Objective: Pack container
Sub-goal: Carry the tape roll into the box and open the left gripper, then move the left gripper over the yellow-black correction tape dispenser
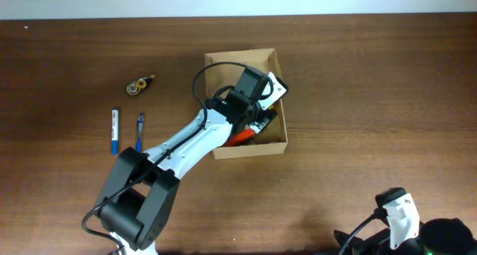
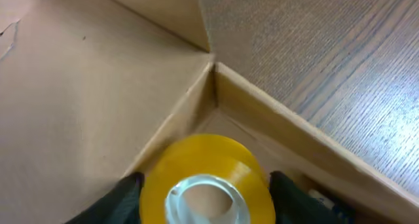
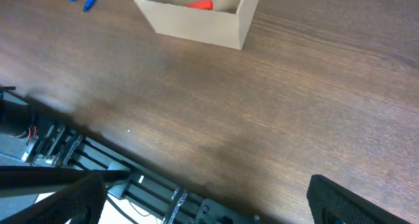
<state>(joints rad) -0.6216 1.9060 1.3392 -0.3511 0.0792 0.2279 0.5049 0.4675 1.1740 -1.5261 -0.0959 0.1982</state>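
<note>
The container [image 1: 247, 149] is a tan cardboard box standing open at mid-table, and it also shows at the top of the right wrist view [image 3: 196, 24]. My left gripper [image 1: 261, 100] reaches down into it. In the left wrist view a yellow tape roll [image 2: 203, 152] is between my left gripper's fingers, above the box [image 2: 98, 86] floor. My left gripper [image 2: 206, 185] is open round it, with one dark finger [image 2: 131, 191] close on each side and only a thin gap. My right gripper [image 3: 203, 201] hangs wide open over the table's near edge with nothing in it.
Two blue pens [image 1: 115, 130] [image 1: 139, 132] lie left of the box, and a small gold-coloured object [image 1: 139, 84] lies beyond them. An orange item [image 1: 238, 139] and dark items [image 1: 264, 122] are inside the box. A metal rail [image 3: 131, 185] runs under the table's near edge.
</note>
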